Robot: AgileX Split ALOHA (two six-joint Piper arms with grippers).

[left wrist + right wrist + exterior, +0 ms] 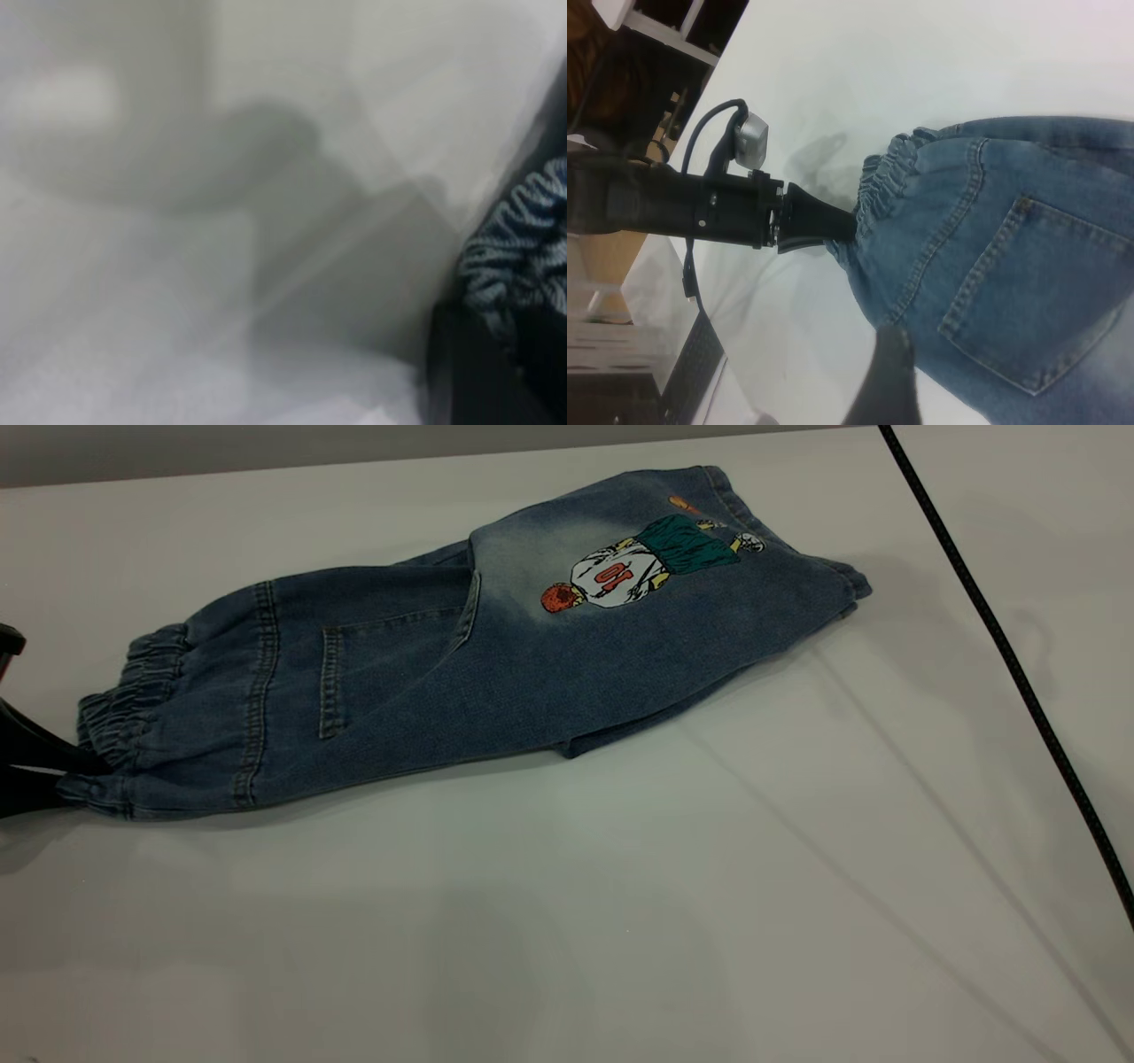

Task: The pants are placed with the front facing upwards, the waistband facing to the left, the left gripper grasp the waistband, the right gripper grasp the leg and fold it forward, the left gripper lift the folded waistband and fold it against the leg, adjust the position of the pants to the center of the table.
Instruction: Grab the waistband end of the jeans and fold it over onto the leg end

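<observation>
The blue denim pants [496,655] lie folded lengthwise on the white table [620,921], back side up. The leg [691,593] with the cartoon player "10" points to the back right. The elastic waistband [124,708] is at the left, and my left gripper [66,779] is shut on its near corner at the view's left edge. The right wrist view shows that same grip from farther off, the left gripper [833,232] at the waistband [886,177]. My right gripper [888,385] shows only as a dark tip over the pants' edge beside the back pocket [1036,301].
A black cable [1019,673] runs diagonally along the table's right side. Bare tabletop stretches in front of the pants. Beyond the table's edge, the right wrist view shows dark shelving [664,27] and a black perforated strip [691,372].
</observation>
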